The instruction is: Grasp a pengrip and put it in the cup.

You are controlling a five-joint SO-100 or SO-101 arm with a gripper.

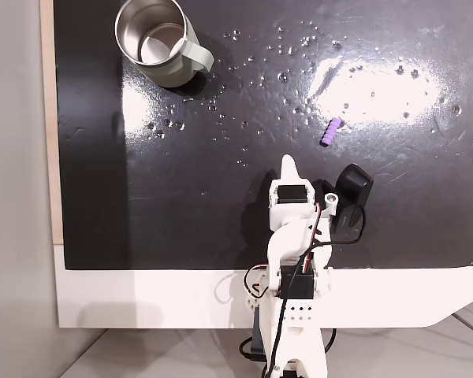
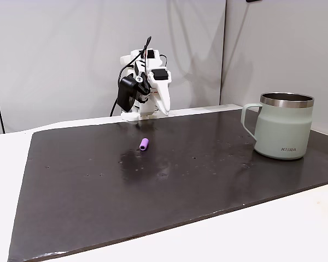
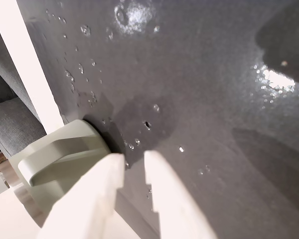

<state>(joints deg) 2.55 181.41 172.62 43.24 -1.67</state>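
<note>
The end effector (image 3: 134, 162) is seen in the wrist view with its fingers slightly parted and nothing held between them, raised above the dark mat (image 1: 221, 197). The pengrip (image 1: 330, 132) lies on the mat, apart from the arm. The cup (image 1: 154, 39) stands upright at the mat's far corner, well apart from the pengrip.

A purple pengrip (image 2: 145, 144) is lying on its side on the dark mat (image 2: 98, 196), a little left of the frame's centre. The steel cup (image 2: 284, 126) is standing upright at the right edge, handle pointing left. The white arm is sitting folded at upper centre, its gripper (image 2: 165, 109) pointing down at the mat's far edge, well behind the pengrip.
</note>
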